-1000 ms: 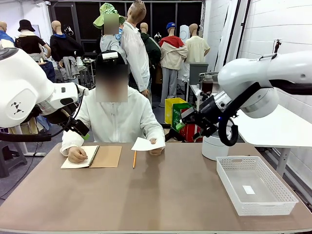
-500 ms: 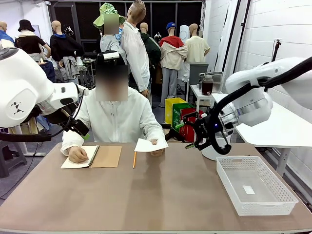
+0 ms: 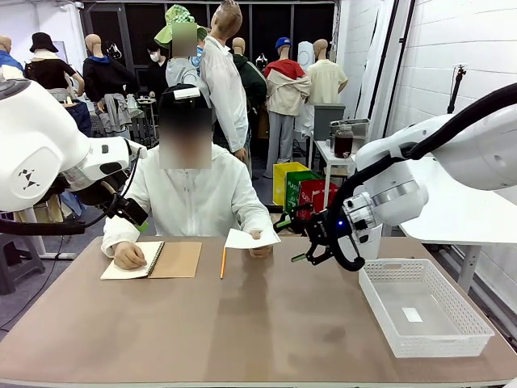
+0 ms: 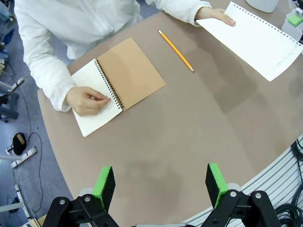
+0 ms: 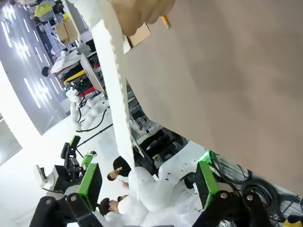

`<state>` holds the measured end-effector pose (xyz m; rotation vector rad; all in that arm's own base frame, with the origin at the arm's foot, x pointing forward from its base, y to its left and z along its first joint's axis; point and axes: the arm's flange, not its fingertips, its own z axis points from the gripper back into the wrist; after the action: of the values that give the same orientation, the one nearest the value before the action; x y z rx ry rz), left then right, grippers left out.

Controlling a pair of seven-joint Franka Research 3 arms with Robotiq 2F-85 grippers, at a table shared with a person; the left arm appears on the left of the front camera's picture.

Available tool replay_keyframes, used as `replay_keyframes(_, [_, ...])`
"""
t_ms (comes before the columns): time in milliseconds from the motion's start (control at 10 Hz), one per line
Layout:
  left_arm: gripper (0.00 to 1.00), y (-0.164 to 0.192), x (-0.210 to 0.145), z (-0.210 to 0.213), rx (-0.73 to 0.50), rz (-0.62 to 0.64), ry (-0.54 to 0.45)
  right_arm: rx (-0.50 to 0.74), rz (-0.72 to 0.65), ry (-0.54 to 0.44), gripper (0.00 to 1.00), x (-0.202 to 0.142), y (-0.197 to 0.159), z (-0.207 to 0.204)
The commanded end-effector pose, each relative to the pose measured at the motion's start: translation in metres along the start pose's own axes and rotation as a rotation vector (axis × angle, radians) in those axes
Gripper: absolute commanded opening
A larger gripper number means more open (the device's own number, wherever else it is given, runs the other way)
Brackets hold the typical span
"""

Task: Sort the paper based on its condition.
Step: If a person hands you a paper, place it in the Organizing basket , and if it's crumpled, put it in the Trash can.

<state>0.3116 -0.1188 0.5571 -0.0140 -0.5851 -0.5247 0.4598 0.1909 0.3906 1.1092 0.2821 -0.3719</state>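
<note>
The right gripper [image 3: 292, 240] has swung down and across from beside the white arm's elbow over the last second. It now sits just off the 3 o'clock edge of the paper [image 3: 249, 238]. Its jaws stand wide with nothing between them. In the right wrist view, the sheet [image 5: 116, 94] runs edge-on between the two green pads, slightly nearer one of them.

The person's hand [image 3: 260, 249] holds the paper out above the tabletop [image 3: 266, 323] at about 12 o'clock, clear of the surface. In the left wrist view the sheet [image 4: 251, 35] looks flat and uncreased, with a perforated edge.

I read the approach as the start of a handover. The next step is likely to close on the free edge, and a thin, floppy sheet may bend away from the pads.

The left gripper [image 4: 161, 177] hovers high over the near side of the tabletop, its jaws wide and empty. The notebook [image 3: 153, 260] lies at 10 o'clock under the person's other hand [image 3: 128, 255], with a pencil [image 3: 223, 263] beside it. The white basket [image 3: 404, 343] sits at 4 o'clock.
</note>
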Motion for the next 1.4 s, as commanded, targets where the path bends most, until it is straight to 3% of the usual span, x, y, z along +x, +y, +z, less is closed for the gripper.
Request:
replay_keyframes(0, [1.00,0.001,0.000,0.000,-0.005,0.004,-0.006,0.017,-0.012,-0.011,1.00,0.013,0.005,-0.011])
replay_keyframes(100, [1.00,0.001,0.000,0.000,-0.005,0.004,-0.006,-0.021,0.023,-0.058,1.00,0.010,0.005,-0.006])
replay_keyframes(200, [1.00,0.001,0.000,0.000,-0.005,0.004,-0.006,-0.005,-0.004,0.005,1.00,0.004,0.000,-0.006])
replay_keyframes(400, [1.00,0.001,0.000,0.000,-0.005,0.004,-0.006,-0.011,0.001,-0.013,1.00,0.008,0.001,-0.007])
replay_keyframes(800, [1.00,0.001,0.000,0.000,-0.005,0.004,-0.006,0.105,-0.043,0.004,1.00,0.029,0.007,-0.005])
replay_keyframes(900, [1.00,0.001,0.000,0.000,-0.005,0.004,-0.006,0.140,-0.050,-0.014,0.81,0.032,0.009,-0.002])
replay_keyframes(1100, [1.00,0.001,0.000,0.000,-0.005,0.004,-0.006,0.152,-0.058,0.012,0.81,0.037,0.012,-0.002])
replay_keyframes(1200, [1.00,0.001,0.000,0.000,-0.005,0.004,-0.006,0.154,-0.057,0.011,0.61,0.038,0.013,-0.003])
replay_keyframes(1300, [1.00,0.001,0.000,0.000,-0.005,0.004,-0.006,0.147,-0.065,0.019,0.61,0.040,0.014,-0.005])
